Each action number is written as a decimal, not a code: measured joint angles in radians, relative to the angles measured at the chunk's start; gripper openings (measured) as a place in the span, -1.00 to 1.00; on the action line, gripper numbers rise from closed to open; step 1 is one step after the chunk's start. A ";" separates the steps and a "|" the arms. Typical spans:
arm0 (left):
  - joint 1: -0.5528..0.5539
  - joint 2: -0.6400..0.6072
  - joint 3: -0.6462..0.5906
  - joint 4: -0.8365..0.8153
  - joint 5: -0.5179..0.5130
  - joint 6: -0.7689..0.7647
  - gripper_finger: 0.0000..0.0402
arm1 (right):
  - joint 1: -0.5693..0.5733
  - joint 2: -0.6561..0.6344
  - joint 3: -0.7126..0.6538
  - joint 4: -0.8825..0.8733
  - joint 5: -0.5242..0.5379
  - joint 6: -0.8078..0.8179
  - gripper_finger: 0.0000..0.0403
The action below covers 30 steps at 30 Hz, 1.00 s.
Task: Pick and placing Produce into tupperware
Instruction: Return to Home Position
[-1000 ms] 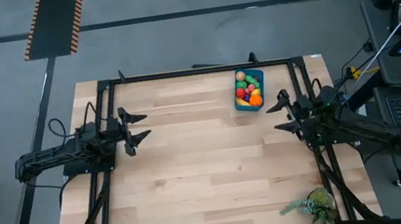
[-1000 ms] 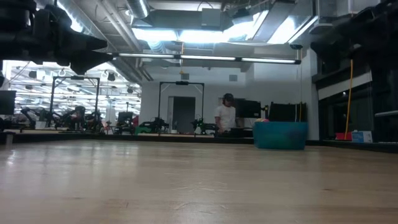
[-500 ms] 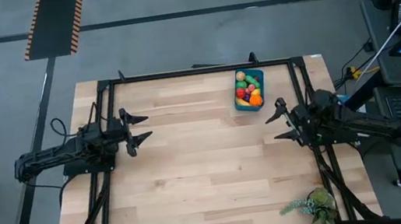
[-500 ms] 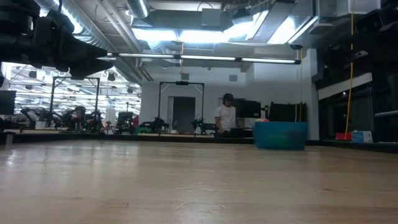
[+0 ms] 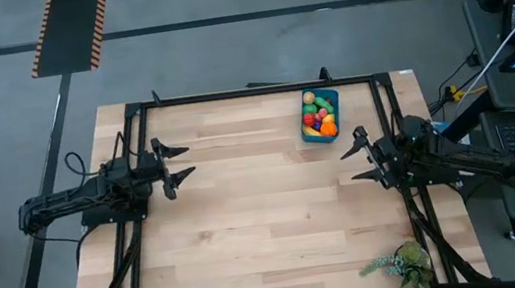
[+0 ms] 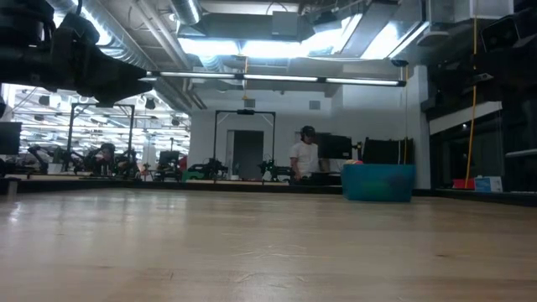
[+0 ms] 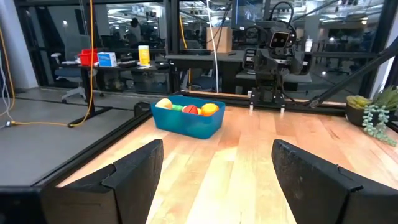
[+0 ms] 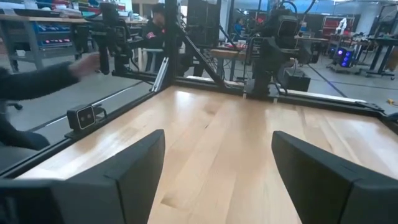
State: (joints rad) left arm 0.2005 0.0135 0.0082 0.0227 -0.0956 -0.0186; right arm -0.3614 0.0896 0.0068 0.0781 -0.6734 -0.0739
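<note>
The blue tupperware stands on the wooden table toward its far right, filled with produce: several red, green, orange and yellow pieces. It also shows in the left wrist view, tupperware, and in the low view, tupperware. My left gripper hovers open at the table's left side, level, pointing across the table. My right gripper hovers open at the right side, just nearer than the tupperware, with nothing between its fingers.
A leafy green plant sprig lies at the near right corner. A black metal frame runs along the table's edges. A small camera sits at the near edge. A person's sleeve shows beyond the table.
My right gripper has swung a little toward the table's near edge, away from the tupperware, and rolled, staying open, then held still. The tupperware and produce have stayed in place.
</note>
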 joint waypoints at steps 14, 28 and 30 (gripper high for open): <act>0.000 -0.001 0.000 0.000 0.000 0.002 0.46 | 0.000 0.000 0.000 0.001 0.000 0.136 0.47; 0.000 0.000 0.000 0.001 0.000 0.003 0.46 | 0.000 0.000 0.000 0.002 0.000 0.284 0.47; 0.000 0.000 0.000 0.000 0.000 0.003 0.46 | 0.000 0.000 0.000 0.002 0.007 0.249 0.47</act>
State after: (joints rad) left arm 0.2007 0.0131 0.0082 0.0232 -0.0956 -0.0154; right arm -0.3614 0.0891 0.0067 0.0802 -0.6659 0.1751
